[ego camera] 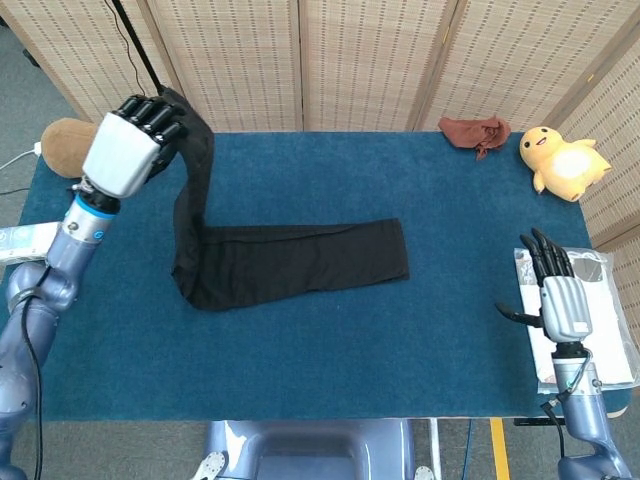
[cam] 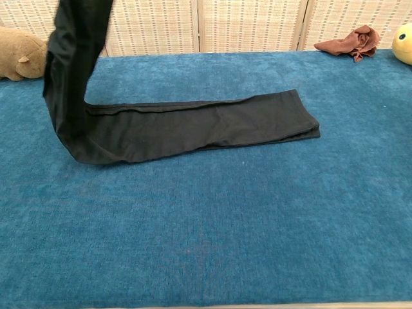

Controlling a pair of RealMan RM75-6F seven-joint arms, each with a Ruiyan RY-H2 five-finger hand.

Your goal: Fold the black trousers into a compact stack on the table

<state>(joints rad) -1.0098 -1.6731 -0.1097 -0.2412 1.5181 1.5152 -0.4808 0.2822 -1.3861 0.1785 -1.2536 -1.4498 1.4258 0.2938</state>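
Observation:
The black trousers lie lengthwise across the middle of the blue table. Their right end is flat near the table's centre right. My left hand grips the left end and holds it high above the table, so that part hangs down as a vertical strip. In the chest view the trousers bend upward at the left and run out of the top of the frame; the left hand itself is hidden there. My right hand hovers at the table's right edge, fingers spread, holding nothing.
A brown plush animal sits at the back left corner. A rust-red cloth and a yellow plush chick are at the back right. White packaging lies under my right hand; a box rests beyond the left edge.

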